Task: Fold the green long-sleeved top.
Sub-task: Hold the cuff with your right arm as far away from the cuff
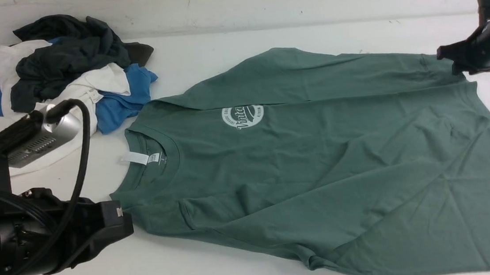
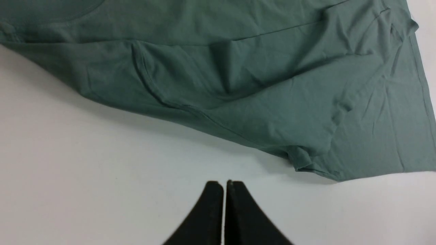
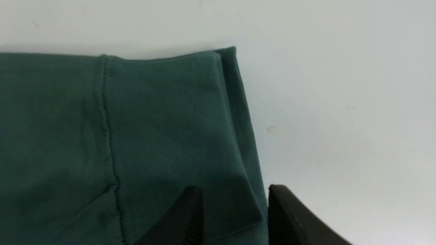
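Black fingers (image 2: 211,211) of the left gripper (image 2: 224,185) are pressing together with nothing between them, hovering over the bare white table (image 1: 239,271) just beside the near shoulder of the green long-sleeved top (image 1: 317,157). The right gripper (image 3: 235,194) is moving with jaws parted, the corner of the ribbed cuff (image 3: 170,129) lying between them. The top is lying face up across the table's middle and right side, collar toward the left edge, one sleeve folded along its far side, cuff toward the far right corner. A white chest logo (image 1: 242,116) and neck tag (image 1: 135,158) are showing. A pile of blue, white and dark garments (image 1: 66,69) is sitting at the far left corner.
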